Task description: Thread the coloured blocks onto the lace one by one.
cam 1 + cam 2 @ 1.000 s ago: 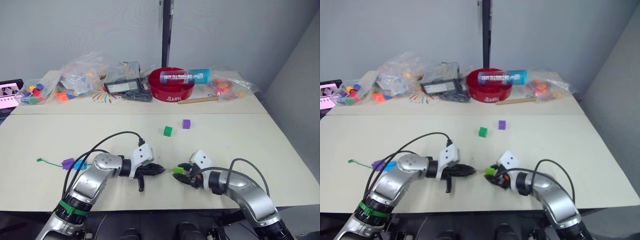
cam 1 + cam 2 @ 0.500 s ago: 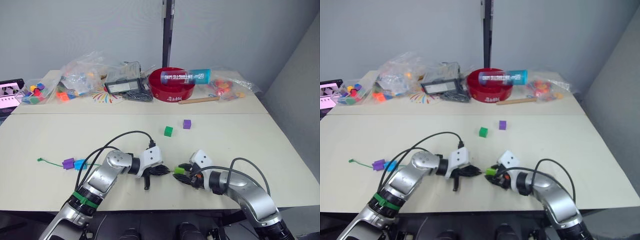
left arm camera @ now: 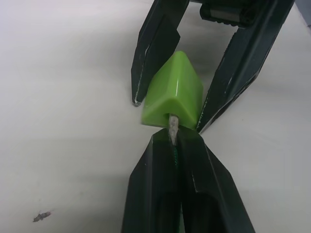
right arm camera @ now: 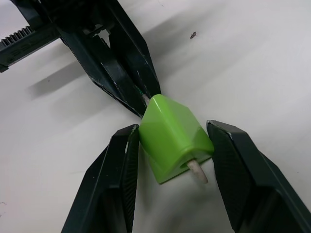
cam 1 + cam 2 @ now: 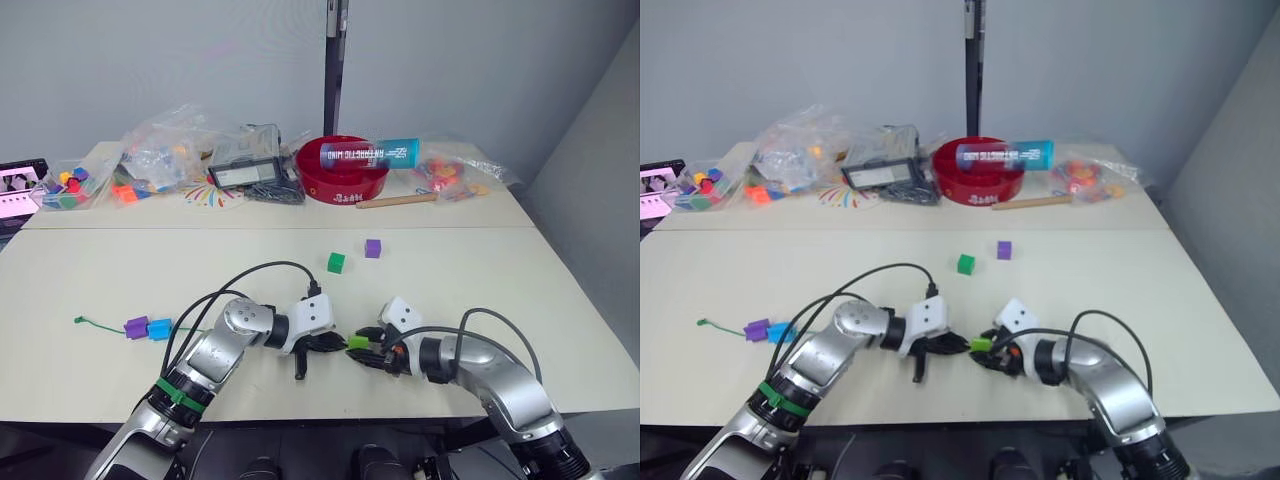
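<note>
Light green block (image 4: 174, 137): a glossy plastic triangular prism with rounded edges, low over the table's near edge, well in front of the red bowl; the lace tip passes through its bore and pokes out on the far face.
Right gripper (image 4: 172, 150): flat black fingers (image 4: 119, 179) stand either side of the light green block – both press on its sides, clamping it.
Left gripper (image 3: 176, 143): its two tapered black fingers are pressed together on the lace, just behind the pale tip, nose to nose with the right gripper.
Lace (image 5: 100, 322): thin green string with a pale stiff tip (image 3: 172, 130); from the left gripper it trails away along the table to its free end, far to the left of the bowl.
Threaded blocks: a purple block (image 5: 136, 327) and a blue block (image 5: 160, 329), touching each other, sit on the lace near that free end.
Loose blocks: a dark green block (image 5: 336, 262) and a second purple block (image 5: 373, 248) lie between the grippers and the red bowl (image 5: 318, 184) – near each other, not touching.
Table (image 5: 520, 270): smooth, pale, matte.
</note>
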